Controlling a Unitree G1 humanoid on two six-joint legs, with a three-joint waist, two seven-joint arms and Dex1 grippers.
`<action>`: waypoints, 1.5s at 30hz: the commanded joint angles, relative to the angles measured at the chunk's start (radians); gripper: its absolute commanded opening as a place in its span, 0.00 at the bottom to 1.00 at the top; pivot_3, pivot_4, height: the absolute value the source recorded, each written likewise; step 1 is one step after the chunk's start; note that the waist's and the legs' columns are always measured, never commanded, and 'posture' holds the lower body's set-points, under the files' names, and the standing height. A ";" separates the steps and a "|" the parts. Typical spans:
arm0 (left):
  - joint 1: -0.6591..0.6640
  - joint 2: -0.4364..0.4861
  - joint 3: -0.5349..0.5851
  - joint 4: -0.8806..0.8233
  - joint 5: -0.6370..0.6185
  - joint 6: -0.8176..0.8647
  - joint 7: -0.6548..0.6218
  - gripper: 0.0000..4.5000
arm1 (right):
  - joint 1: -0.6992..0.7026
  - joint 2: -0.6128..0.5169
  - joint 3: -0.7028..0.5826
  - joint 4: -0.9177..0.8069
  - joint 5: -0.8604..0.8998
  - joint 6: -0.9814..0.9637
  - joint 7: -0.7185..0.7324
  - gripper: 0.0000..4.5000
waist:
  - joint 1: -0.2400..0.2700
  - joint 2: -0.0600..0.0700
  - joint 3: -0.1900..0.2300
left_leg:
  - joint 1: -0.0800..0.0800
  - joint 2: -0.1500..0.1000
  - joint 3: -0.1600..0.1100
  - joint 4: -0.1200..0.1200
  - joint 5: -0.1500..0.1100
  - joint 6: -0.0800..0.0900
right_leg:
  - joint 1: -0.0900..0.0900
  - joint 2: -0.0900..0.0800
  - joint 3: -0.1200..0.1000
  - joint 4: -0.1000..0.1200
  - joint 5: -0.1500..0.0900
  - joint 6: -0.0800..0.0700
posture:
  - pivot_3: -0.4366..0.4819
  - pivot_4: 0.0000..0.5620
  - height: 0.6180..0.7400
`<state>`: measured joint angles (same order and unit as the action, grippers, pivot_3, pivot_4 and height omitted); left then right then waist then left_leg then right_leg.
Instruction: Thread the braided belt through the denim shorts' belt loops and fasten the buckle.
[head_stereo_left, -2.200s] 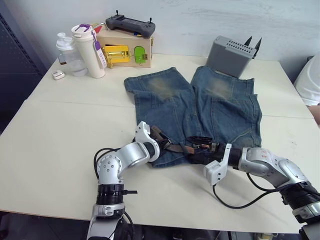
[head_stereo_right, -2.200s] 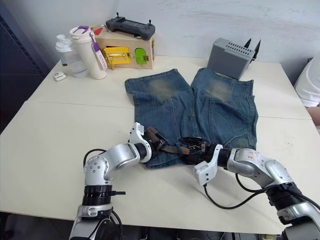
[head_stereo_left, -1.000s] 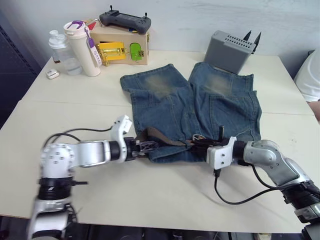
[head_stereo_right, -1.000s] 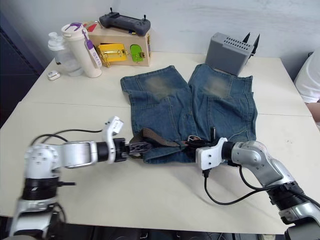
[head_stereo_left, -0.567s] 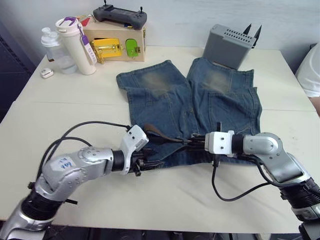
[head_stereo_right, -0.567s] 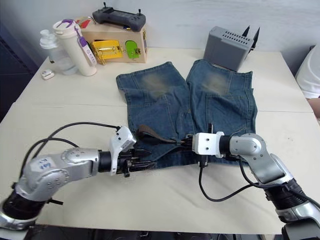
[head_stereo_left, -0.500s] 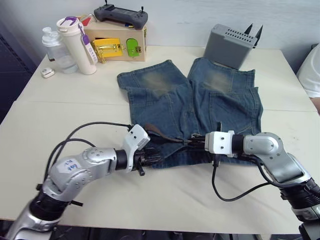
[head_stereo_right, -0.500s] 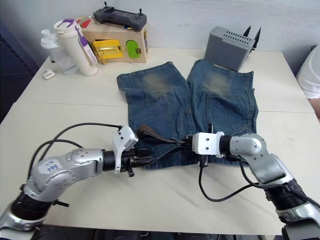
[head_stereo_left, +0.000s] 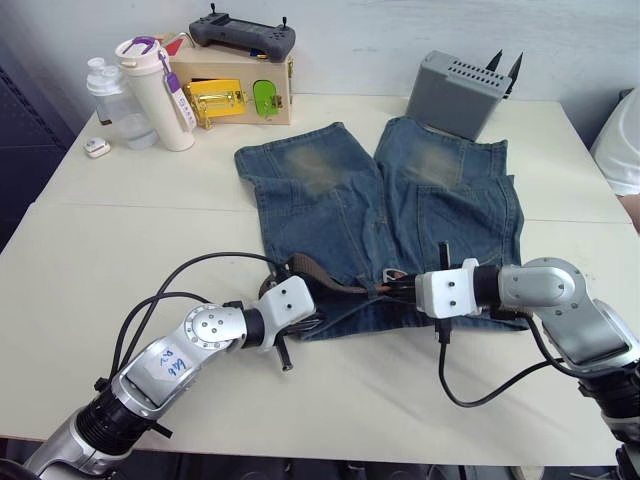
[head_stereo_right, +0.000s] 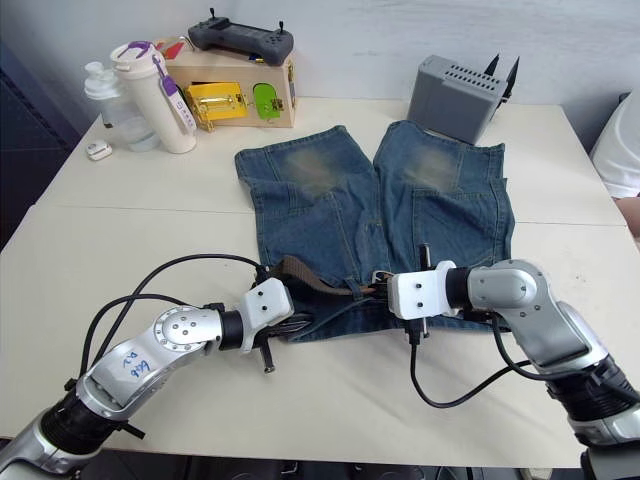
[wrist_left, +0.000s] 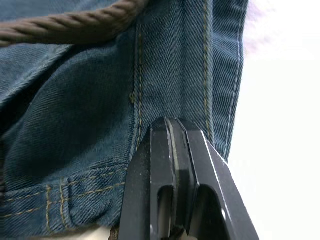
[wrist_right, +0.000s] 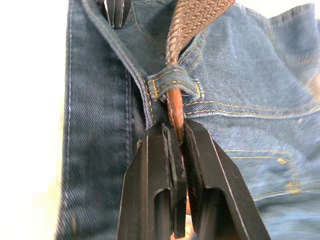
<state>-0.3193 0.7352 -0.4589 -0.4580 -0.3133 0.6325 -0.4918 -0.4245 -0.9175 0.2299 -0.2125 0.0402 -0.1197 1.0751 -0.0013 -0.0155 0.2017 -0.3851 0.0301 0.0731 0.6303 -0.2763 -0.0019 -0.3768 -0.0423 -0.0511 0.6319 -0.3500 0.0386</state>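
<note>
Shorts (head_stereo_left: 400, 215) lay flat mid-table, legs pointing to the far edge, waistband nearest the robot. Belt (head_stereo_left: 318, 273) arched up over the waistband on the robot's left half and ran toward the middle, where the silver buckle (head_stereo_left: 390, 274) sat just ahead of the right gripper.

Left gripper (wrist_left: 172, 125) was at the waistband's left end. Head views showed its fingers sticking out past the white wrist housing; the left wrist view showed them pressed together, tips on the denim beside a seam, nothing visibly between them. The same view caught the belt crossing the denim farther off, apart from the fingers.

Right gripper (wrist_right: 175, 131) was at the waistband's middle. Head views gave just the wrist block and part of the fingers against the shorts. The right wrist view showed what they missed: the belt's smooth tan tip (wrist_right: 173, 107) had passed through a loop (wrist_right: 172, 80) and was clamped between the right fingers (wrist_right: 156, 165), with the woven part rising beyond the loop. Also in that view, the left gripper's black tips sat at the far end of the waistband.

Far edge of the table (head_stereo_left: 120, 250): bottles (head_stereo_left: 160, 90), wooden box (head_stereo_left: 235, 95) with a controller (head_stereo_left: 243, 32) on top, grey box (head_stereo_left: 460, 95).
</note>
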 joint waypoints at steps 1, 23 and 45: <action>0.076 0.070 -0.092 0.111 0.113 0.047 -0.057 0.01 | -0.041 -0.075 -0.080 0.012 -0.025 -0.094 0.030 0.00 | 0.000 0.000 0.000 | 0.000 0.000 0.000 0.000 0.000 0.000 | 0.000 0.000 0.000 0.000 0.000 0.000 | 0.48 0.27 0.96; 0.180 0.134 -0.048 0.129 0.267 -0.090 -0.202 0.01 | -0.274 -0.234 -0.132 0.611 -0.211 -0.625 -0.082 0.00 | -0.033 0.007 -0.011 | 0.032 0.001 0.004 -0.011 0.000 0.000 | 0.019 0.001 0.005 0.012 -0.006 -0.010 | 0.48 0.27 0.96; -0.023 0.187 0.558 0.297 -0.406 0.212 -0.582 0.79 | -0.298 -0.162 -0.100 0.440 -0.054 -0.479 0.098 0.00 | -0.047 0.000 0.001 | 0.022 0.002 0.005 -0.013 0.008 -0.010 | -0.001 0.003 0.005 0.027 -0.007 -0.012 | 0.48 0.27 0.96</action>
<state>-0.2897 0.8863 -0.0139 -0.1570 -0.5701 0.7168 -1.0279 -0.6959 -1.0750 0.1522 0.2680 -0.0440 -0.6151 1.1628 -0.0488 -0.0151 0.2027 -0.3682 0.0322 0.0759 0.6198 -0.2681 -0.0120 -0.3806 -0.0394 -0.0471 0.6591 -0.3568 0.0262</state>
